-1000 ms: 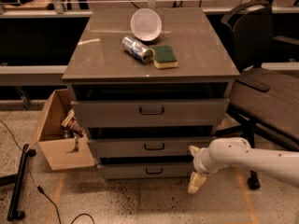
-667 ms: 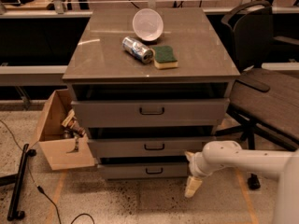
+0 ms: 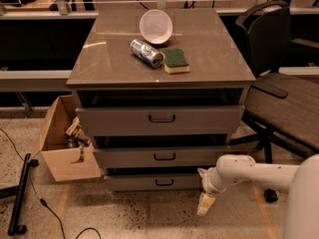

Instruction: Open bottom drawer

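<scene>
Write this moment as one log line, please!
thin grey flat-fronted bottom drawer: black bar handle not gripped | cream gripper: low, right of drawer front

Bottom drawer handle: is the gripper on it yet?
No: the gripper hangs low by the right end of the bottom drawer, apart from its black handle.

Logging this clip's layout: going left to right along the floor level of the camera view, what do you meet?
Black pole → cardboard box → bottom drawer → hand, hanging low by the drawer's right end → office chair.
</scene>
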